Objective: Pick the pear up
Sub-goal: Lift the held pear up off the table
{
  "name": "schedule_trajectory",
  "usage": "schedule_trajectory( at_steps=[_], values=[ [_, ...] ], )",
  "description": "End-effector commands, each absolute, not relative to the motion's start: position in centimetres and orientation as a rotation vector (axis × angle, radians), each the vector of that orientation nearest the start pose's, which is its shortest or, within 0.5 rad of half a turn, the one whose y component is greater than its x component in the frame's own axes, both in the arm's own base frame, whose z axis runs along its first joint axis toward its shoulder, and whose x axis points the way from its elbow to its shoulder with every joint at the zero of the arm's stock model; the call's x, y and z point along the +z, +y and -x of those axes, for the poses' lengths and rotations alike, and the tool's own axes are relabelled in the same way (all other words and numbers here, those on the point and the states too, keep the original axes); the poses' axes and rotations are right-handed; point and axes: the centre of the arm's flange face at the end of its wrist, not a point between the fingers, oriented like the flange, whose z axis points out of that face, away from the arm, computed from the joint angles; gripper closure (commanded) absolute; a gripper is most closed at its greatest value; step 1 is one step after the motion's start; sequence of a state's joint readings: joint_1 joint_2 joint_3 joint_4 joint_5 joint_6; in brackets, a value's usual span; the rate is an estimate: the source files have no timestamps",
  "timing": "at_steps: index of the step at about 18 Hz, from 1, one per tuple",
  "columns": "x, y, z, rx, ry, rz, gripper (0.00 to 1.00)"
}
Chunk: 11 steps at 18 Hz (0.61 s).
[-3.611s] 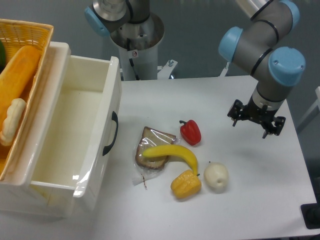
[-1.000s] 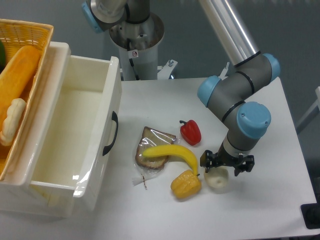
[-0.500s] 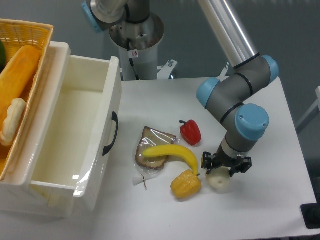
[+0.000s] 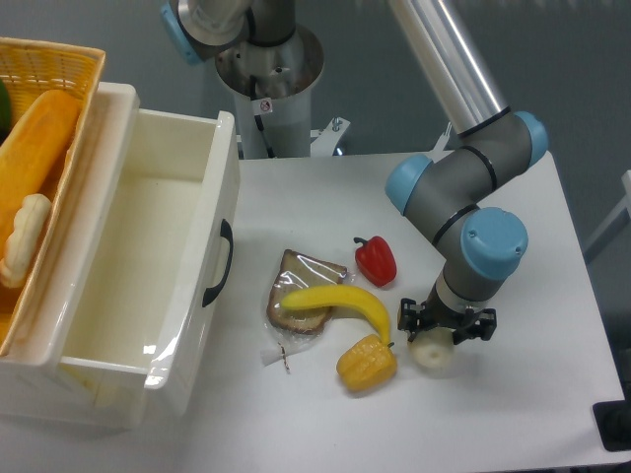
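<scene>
The pear (image 4: 433, 354) is a pale cream roundish fruit on the white table, right of the bell pepper. My gripper (image 4: 445, 331) is straight above it, pointing down, and its wrist covers the pear's top. The dark fingers (image 4: 405, 318) stand spread on both sides of the pear, and I see no squeeze on it. The pear rests on the table.
An orange-yellow bell pepper (image 4: 366, 363) lies just left of the pear, with a yellow banana (image 4: 340, 300) over a wrapped bread slice (image 4: 299, 285) and a red pepper (image 4: 376, 260) behind. A white bin (image 4: 148, 286) and a yellow basket (image 4: 39, 148) stand at the left.
The arm came from the right of the table and lowered over the pear. In the last half second it sank only slightly, and the pear has barely moved.
</scene>
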<state>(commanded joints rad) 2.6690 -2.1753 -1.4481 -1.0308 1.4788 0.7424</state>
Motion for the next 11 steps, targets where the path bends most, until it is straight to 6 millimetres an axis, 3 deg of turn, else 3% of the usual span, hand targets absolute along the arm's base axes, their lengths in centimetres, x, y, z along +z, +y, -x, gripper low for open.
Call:
schedule_trajectory(
  at_steps=[2, 6, 11],
  values=[
    [24.47, 44.16, 55.34, -0.001, -0.533, 2.979, 0.70],
    [24.16, 44.25, 55.31, -0.006, -0.534, 2.983, 0.65],
    [24.90, 43.80, 55.57, 0.007, -0.541, 2.974, 0.67]
  ],
)
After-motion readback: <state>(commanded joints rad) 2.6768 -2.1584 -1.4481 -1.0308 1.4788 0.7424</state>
